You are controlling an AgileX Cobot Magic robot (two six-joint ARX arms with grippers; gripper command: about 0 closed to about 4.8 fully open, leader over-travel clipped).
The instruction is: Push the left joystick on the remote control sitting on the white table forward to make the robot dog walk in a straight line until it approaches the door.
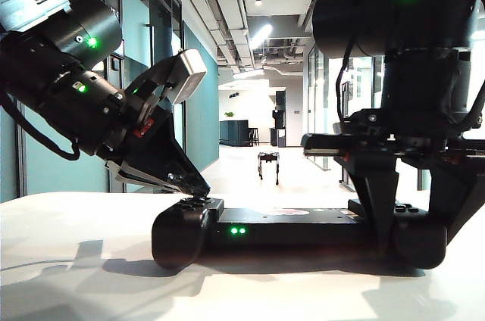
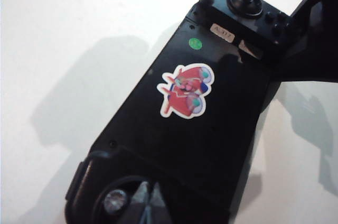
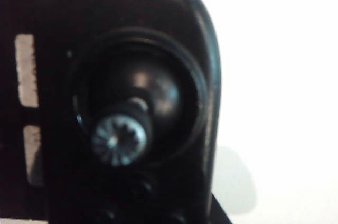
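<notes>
1. The left gripper (image 1: 198, 194) has its tips drawn together, resting on the left joystick (image 2: 115, 201) at the lit end of the remote control (image 1: 295, 232).
2. The right gripper (image 1: 413, 215) straddles the controller's other end, fingers apart down its sides, seemingly steadying it.
3. Step in hand, as I judge it: holding the stick forward. Next calls for steady pressure, released near the door.
4. The controller's long axis lies across the tabletop (image 1: 76, 275). Beyond it, the robot dog (image 1: 268, 165) stands down the corridor; its heading is unclear.
</notes>
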